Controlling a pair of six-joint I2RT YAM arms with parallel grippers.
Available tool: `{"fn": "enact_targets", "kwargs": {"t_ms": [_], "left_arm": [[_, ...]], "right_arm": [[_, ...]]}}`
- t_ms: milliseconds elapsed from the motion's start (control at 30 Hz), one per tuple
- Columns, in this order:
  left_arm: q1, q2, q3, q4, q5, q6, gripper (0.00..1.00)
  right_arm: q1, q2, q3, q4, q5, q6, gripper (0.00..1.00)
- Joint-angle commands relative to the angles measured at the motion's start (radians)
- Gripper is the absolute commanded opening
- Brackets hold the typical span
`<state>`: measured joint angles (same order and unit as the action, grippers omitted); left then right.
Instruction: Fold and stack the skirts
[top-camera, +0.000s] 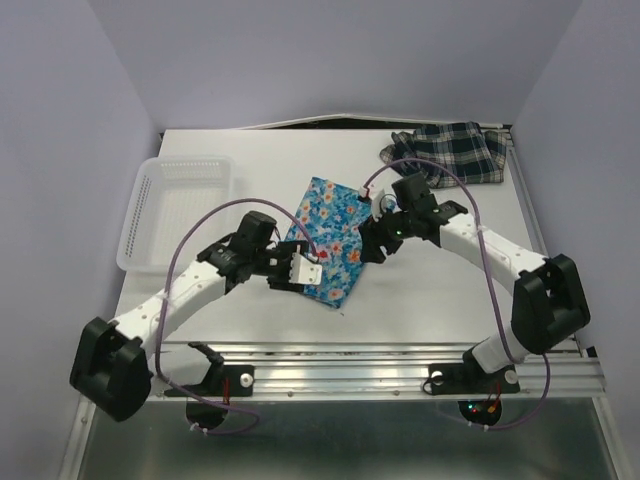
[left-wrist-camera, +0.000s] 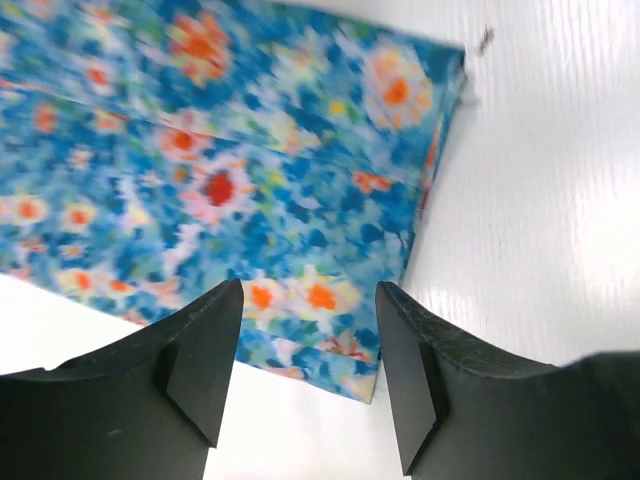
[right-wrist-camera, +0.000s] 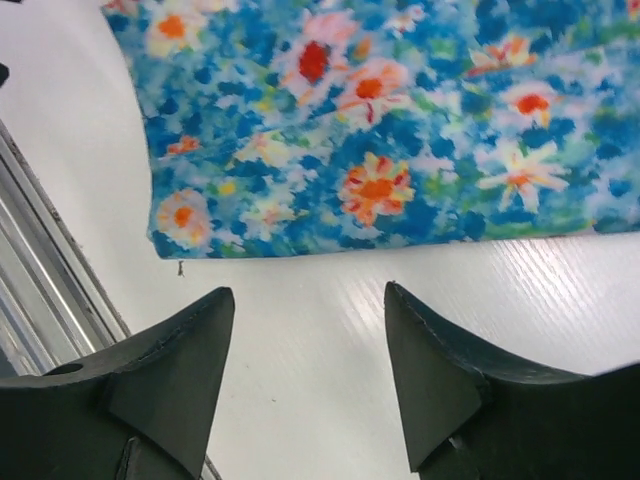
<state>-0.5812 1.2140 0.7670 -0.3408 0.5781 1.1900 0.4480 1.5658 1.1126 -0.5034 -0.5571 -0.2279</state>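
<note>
**Table**: white surface that takes up the middle of the overhead view. An aluminium rail runs along its near edge, where my 2 arms are bolted.

**Basket**: white plastic lattice at the far left of the table, well apart from both skirts.

**Plaid skirt**: dark with white lines. It lies rumpled in the far right corner, well apart from my grippers.

**Floral skirt**: bright blue with red and white flowers. It lies flat on the table's middle, set diagonally between my 2 arms, with 1 corner pointing toward the rail. In the left wrist view the cloth shows a layered edge along its right side, beside bare table. In the right wrist view the cloth ends in a straight hem just beyond my fingers, and the rail is at the left.

**Left gripper**: it hangs above the skirt's near left edge. In its own view the gripper has its jaws spread wide over that edge, with nothing between them.

**Right gripper**: it is at the skirt's right side. In its own view the gripper is equally wide apart, over bare table just beside the hem, gripping nothing.

**Loose thread**: a short strand at the skirt's corner.
</note>
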Motion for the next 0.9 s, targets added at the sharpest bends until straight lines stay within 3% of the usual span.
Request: {"fn": "enact_targets", "kwargs": {"t_ms": [0, 167, 267, 400, 700, 800, 833, 867], "left_arm": [[0.042, -0.164, 0.029, 0.034, 0.103, -0.259, 0.69], [0.19, -0.237, 0.06, 0.074, 0.135, -0.541, 0.7], [0.271, -0.274, 0.046, 0.097, 0.17, -0.608, 0.7], [0.369, -0.306, 0.011, 0.112, 0.23, -0.665, 0.71], [0.452, -0.283, -0.006, 0.126, 0.247, -0.641, 0.73], [0.46, -0.266, 0.0, 0.109, 0.247, -0.563, 0.73], [0.46, -0.269, -0.003, 0.097, 0.252, -0.517, 0.73], [0.46, -0.281, -0.02, 0.091, 0.258, -0.422, 0.73]], "right_arm": [[0.192, -0.119, -0.022, 0.091, 0.207, 0.009, 0.65], [0.388, -0.089, -0.072, 0.146, 0.345, 0.019, 0.63], [0.503, -0.035, -0.115, 0.239, 0.439, -0.011, 0.63], [0.567, 0.054, -0.146, 0.334, 0.534, -0.01, 0.63], [0.601, 0.206, -0.16, 0.356, 0.638, -0.07, 0.6], [0.601, 0.249, -0.181, 0.365, 0.686, -0.085, 0.57], [0.601, 0.261, -0.191, 0.373, 0.704, -0.102, 0.55], [0.601, 0.272, -0.2, 0.378, 0.729, -0.108, 0.46]]}}
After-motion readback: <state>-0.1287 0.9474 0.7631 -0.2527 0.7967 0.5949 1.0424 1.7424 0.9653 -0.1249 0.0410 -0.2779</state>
